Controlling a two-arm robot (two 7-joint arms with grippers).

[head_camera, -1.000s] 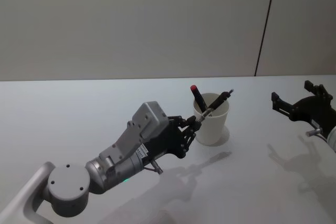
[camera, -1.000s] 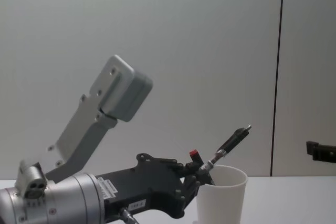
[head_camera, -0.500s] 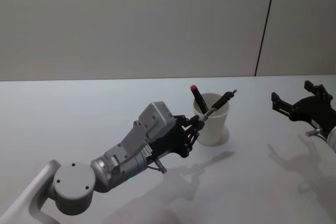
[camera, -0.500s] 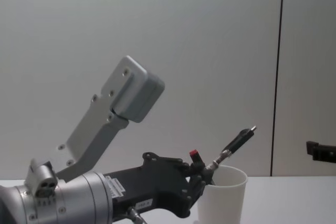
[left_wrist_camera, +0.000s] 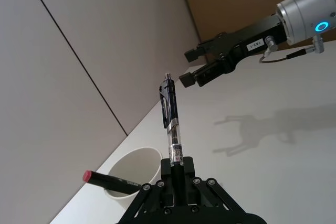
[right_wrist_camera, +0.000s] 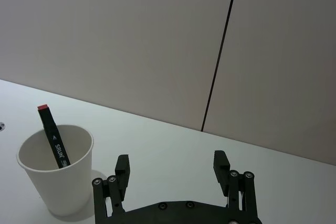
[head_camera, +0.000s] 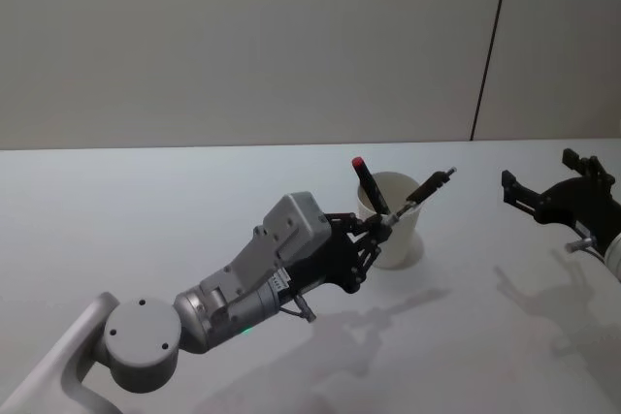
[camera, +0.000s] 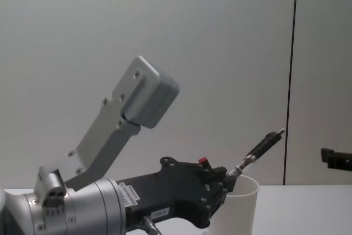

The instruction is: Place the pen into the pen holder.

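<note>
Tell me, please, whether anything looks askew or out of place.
Nothing spilled or damaged. The pen, gripped in the left pincer, slants over the rim of the pen holder instead of standing in it like the red-capped marker. The right pincer hangs open aside.

The left gripper clamps the clear lower barrel of a pen, whose black clip end points away from it. Just beside the fingertips stands a white paper cup on the desk, a red-capped black marker leaning inside. Well beyond, the right gripper hangs above the desk, jaws apart, casting a shadow.
</note>
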